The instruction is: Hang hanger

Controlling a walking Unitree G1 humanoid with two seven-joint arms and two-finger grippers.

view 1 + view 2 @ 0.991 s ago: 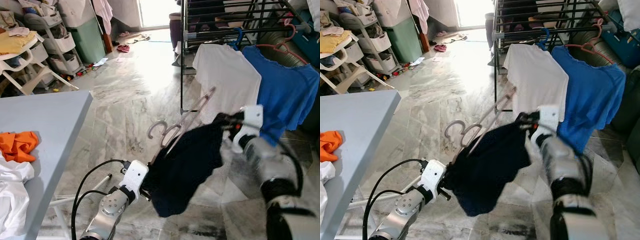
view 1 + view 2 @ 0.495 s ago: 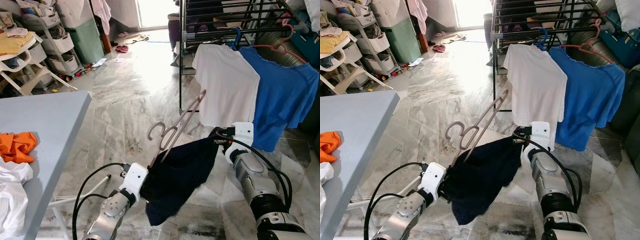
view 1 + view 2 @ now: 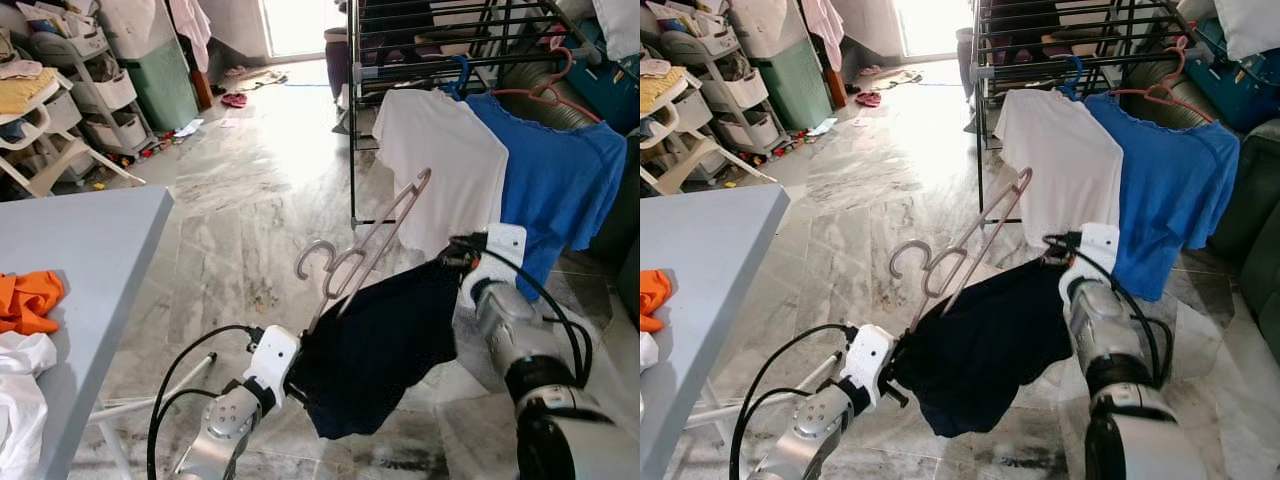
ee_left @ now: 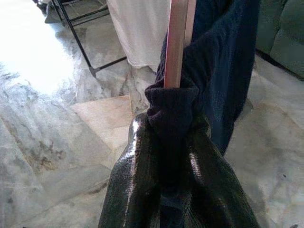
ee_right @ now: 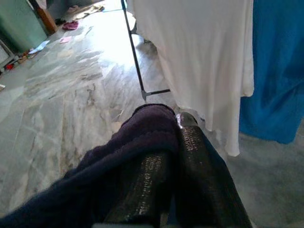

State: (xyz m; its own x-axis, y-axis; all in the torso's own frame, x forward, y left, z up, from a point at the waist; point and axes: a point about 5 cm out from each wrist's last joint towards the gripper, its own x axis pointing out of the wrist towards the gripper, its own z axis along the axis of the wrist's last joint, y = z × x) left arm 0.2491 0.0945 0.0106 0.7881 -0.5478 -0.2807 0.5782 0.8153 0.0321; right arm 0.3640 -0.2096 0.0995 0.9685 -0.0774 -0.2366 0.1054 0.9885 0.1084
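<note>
A dark navy garment (image 3: 385, 345) hangs stretched between my two grippers above the marble floor. A pale pink hanger (image 3: 358, 256) rises slanting out of it, hook to the left and one arm pointing up toward the rack. My left gripper (image 4: 172, 142) is shut on the garment's edge and the hanger's lower arm (image 4: 178, 42). At the garment's other end, my right gripper (image 5: 167, 137) is shut on a bunched fold of the cloth. The black drying rack (image 3: 420, 40) stands behind, with a white shirt (image 3: 440, 160) and a blue shirt (image 3: 555, 175) on hangers.
A grey table (image 3: 80, 260) at the left carries an orange cloth (image 3: 28, 300) and white cloth (image 3: 20, 400). White plastic shelves (image 3: 95, 80), a chair and a green bin (image 3: 165, 80) line the far left. A dark green sofa (image 3: 1250, 220) sits at the right.
The right gripper has lowered its end of the garment and moved a little right. The hanger still slants the same way. The camera shifted slightly.
</note>
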